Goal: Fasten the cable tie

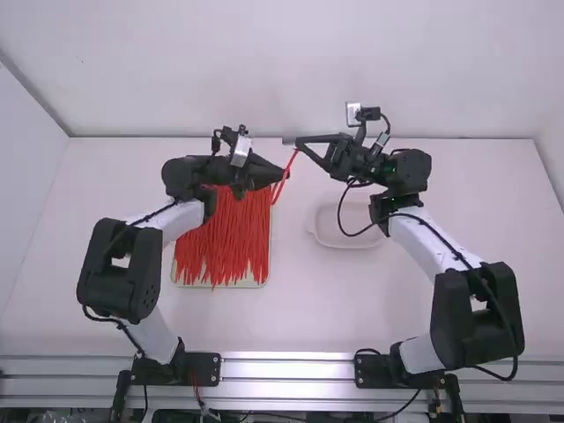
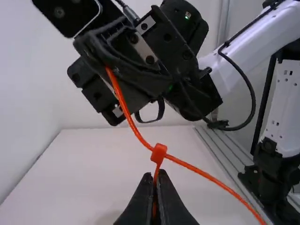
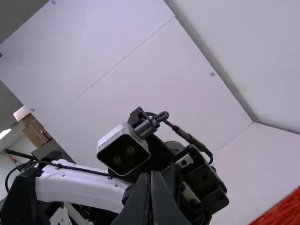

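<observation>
Above the desk [image 1: 397, 291] and the heap of spare ties [image 1: 225, 238], one cable tie [image 2: 137, 135] stretches between my arms: right fingers [image 3: 140, 201] pinched on its tail [image 2: 117, 93], left fingers [image 2: 143, 199] clamped just beneath its head [image 2: 158, 153]. The tail looks threaded, so I judge cinching is next: a steady pull apart.

Viewed from my remote station, the cable tie [image 2: 159, 153] is smooth orange plastic with a slight gloss. The left gripper [image 2: 154, 187] and the right gripper [image 2: 104, 63] look like matt black plastic. The spare ties [image 1: 225, 233] carry the same plastic sheen, heaped on a pale, dull board [image 1: 263, 264], wood or card I cannot tell. The dish [image 1: 317, 231] is smooth white, the desk [image 1: 352, 300] matt white, and the rail [image 1: 291, 363] along its near edge brushed metal.
</observation>
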`<state>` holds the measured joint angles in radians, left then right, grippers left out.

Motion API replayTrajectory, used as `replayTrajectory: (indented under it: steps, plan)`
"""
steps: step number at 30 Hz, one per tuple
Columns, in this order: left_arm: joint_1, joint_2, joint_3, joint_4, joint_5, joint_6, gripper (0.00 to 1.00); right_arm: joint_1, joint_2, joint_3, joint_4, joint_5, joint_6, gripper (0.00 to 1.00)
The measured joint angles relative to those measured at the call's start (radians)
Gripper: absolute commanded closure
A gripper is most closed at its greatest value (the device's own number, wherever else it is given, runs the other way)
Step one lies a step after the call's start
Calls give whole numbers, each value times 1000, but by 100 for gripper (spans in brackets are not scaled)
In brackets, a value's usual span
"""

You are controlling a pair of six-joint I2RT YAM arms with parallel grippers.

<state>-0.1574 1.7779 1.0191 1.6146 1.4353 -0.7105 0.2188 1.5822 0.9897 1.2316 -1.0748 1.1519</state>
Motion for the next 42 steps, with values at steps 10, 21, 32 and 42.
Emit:
replayTrajectory:
  steps: [10,21,32,42]
  plan:
    - [0,-3,-80,0,-34,41,99,-31,0,0,41,-2,2,100]
    - [0,-8,-145,3,-34,84,99,-49,1,0,127,-6,43,100]
    - [0,-8,-179,3,-34,110,99,-67,1,13,123,-16,69,100]
    - [0,-8,-179,-11,-34,121,99,-78,1,66,106,-32,73,100]
